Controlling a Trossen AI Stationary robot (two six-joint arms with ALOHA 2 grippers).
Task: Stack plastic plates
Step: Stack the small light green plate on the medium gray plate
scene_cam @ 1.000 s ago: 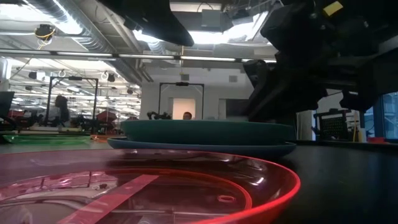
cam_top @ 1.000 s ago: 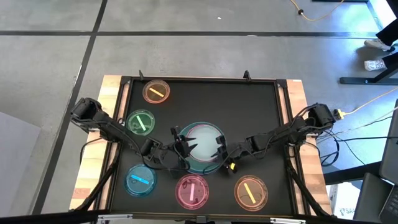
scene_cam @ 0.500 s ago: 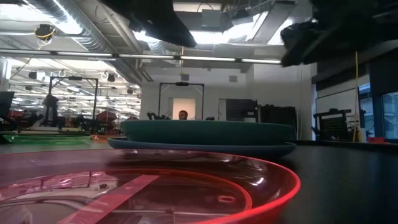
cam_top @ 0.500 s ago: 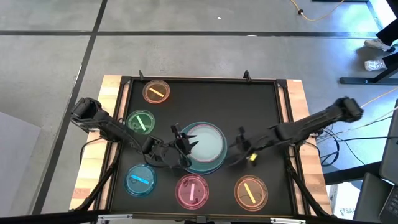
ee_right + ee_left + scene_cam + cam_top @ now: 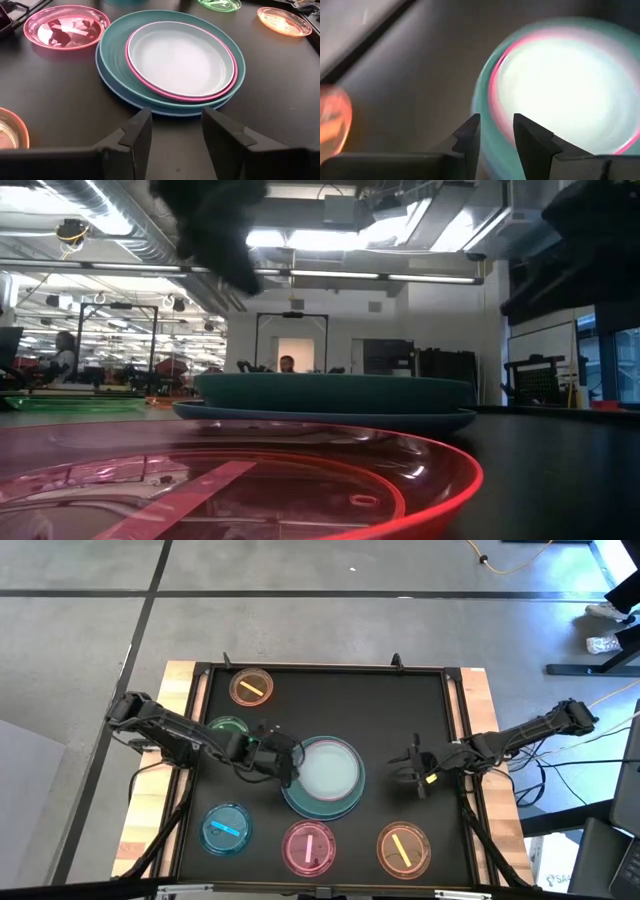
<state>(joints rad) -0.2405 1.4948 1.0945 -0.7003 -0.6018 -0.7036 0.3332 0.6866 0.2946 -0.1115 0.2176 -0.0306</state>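
Observation:
A stack of four plates (image 5: 325, 776) sits mid-table: blue-grey at the bottom, then teal, then pink, with pale mint (image 5: 182, 57) on top. Around it lie single translucent dishes: orange (image 5: 250, 687), green (image 5: 228, 728), blue (image 5: 227, 828), pink (image 5: 308, 847) and a second orange one (image 5: 403, 848). My left gripper (image 5: 283, 758) is at the stack's left rim, open by a narrow gap, its fingers over the teal rim (image 5: 487, 135). My right gripper (image 5: 408, 772) is open, to the right of the stack and apart from it (image 5: 175, 125).
The black mat has a raised frame (image 5: 320, 668) with wooden table strips on the left and right. Bare mat lies between the stack and the far edge, and on the right side. In the low view the pink dish (image 5: 230, 480) stands in front of the stack (image 5: 335, 405).
My right gripper has drawn back from the stack's right rim toward the table's right edge and now stands clear of it. My left gripper has shifted a little toward the far left along the stack's left rim. The stack has stayed in place.

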